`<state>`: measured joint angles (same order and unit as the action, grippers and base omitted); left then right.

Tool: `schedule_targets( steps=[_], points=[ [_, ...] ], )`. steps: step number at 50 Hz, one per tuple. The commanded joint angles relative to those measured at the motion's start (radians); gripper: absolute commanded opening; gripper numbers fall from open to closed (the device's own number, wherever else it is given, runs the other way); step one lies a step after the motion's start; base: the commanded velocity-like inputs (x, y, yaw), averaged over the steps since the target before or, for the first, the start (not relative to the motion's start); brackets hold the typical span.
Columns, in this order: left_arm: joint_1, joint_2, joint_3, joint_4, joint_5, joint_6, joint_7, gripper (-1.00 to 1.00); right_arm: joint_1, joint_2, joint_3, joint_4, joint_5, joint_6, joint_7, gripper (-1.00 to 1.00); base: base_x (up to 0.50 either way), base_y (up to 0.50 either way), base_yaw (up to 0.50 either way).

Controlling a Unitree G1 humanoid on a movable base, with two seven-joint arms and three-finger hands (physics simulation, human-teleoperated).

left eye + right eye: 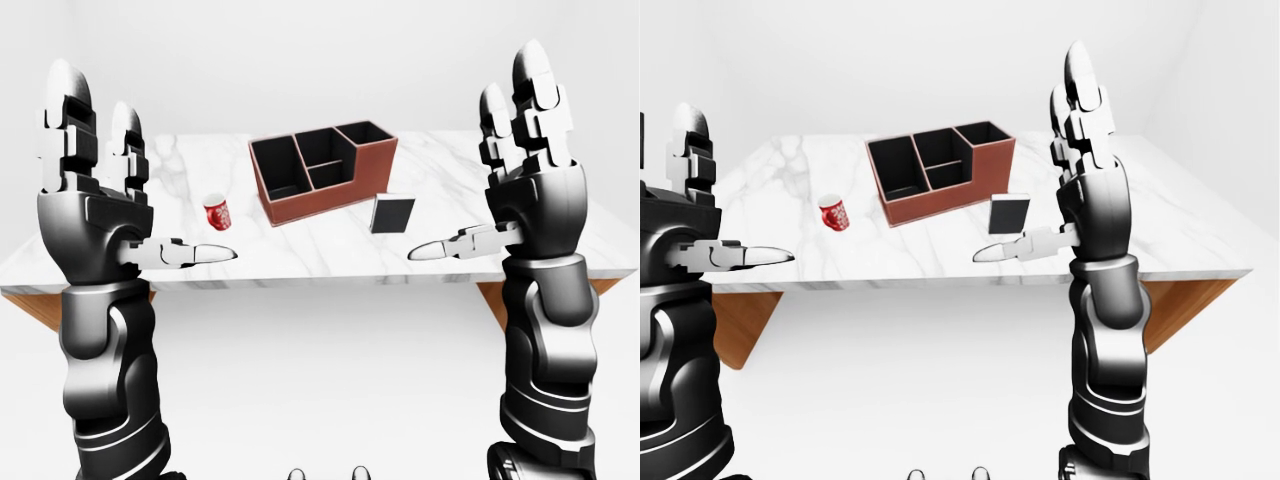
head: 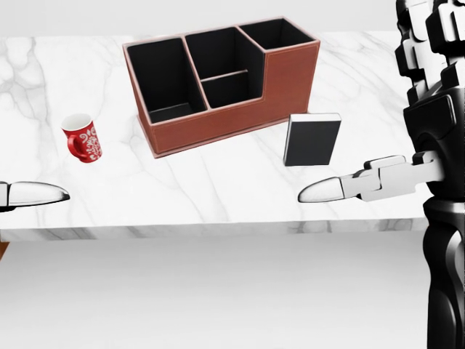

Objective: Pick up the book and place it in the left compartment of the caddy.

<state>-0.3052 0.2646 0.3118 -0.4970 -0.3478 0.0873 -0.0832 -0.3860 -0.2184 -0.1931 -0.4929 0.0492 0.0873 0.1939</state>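
marble table [image 2: 218,196] with caddy [image 2: 240,109], book [image 2: 311,139], mug [image 2: 81,137]
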Motion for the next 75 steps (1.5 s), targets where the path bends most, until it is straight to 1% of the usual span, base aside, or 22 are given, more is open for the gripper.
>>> schedule_targets(
  steps=[1,25,52,75],
  points=[
    [0.003,0.000,0.000,0.003,0.000,0.000,0.000,1.00,0.000,0.001,0.002,-0.006,0.000,0.000,-0.001,1.00,0.19,0.00,0.00],
    [0.012,-0.004,0.001,0.002,0.004,0.000,-0.005,1.00,0.009,-0.001,-0.005,-0.042,0.006,0.000,0.005,1.00,0.25,0.00,0.00],
    [0.009,-0.002,0.001,0.007,0.004,0.000,-0.009,1.00,0.007,0.004,0.006,-0.048,-0.018,0.000,0.017,1.00,0.26,0.00,0.00],
    [0.015,-0.002,0.006,-0.001,0.001,0.000,-0.006,1.00,0.003,0.007,0.003,-0.051,-0.016,0.000,0.010,1.00,0.26,0.00,0.00]
  ],
)
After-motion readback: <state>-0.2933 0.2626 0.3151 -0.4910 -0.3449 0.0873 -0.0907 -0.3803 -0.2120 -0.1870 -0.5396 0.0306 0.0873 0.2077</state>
